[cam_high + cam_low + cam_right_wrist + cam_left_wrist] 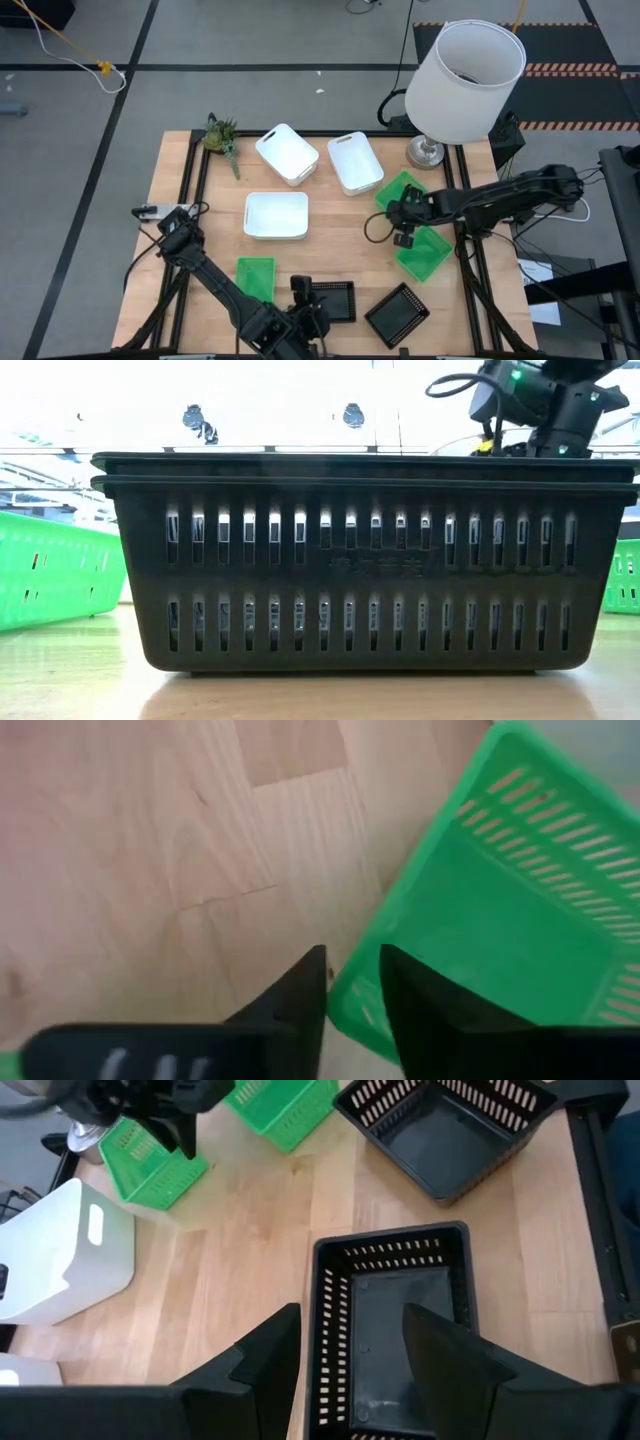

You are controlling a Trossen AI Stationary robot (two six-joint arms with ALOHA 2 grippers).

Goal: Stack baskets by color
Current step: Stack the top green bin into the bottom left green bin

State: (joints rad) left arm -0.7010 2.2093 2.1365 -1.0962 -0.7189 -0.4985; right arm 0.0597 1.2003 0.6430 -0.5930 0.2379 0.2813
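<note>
Three white baskets [288,152] [354,162] [276,214] sit at the table's middle and far side. Green baskets stand at the right [400,186] [425,255] and near left [254,278]. Two black baskets [335,300] [397,313] stand at the near edge; the nearer-left one [350,560] shows two rims, one on the other. My left gripper [350,1315] hovers open over that black basket [400,1330], one finger outside its long wall, one over its inside. My right gripper [352,958] is closing on the far green basket [520,910]. My right gripper straddles the far green basket's wall beside a corner [350,1005], one finger [305,985] outside over the wood and the other [420,985] inside the basket. The fingers slant down from the table's right side. The basket stands on the table [150,1170].
A big white lampshade [465,70] on a metal foot stands at the far right corner. A green plant sprig [222,137] lies at the far left. Bare wood shows between the white baskets and the black ones [340,240]. The table's black frame rails [470,260] run along its sides.
</note>
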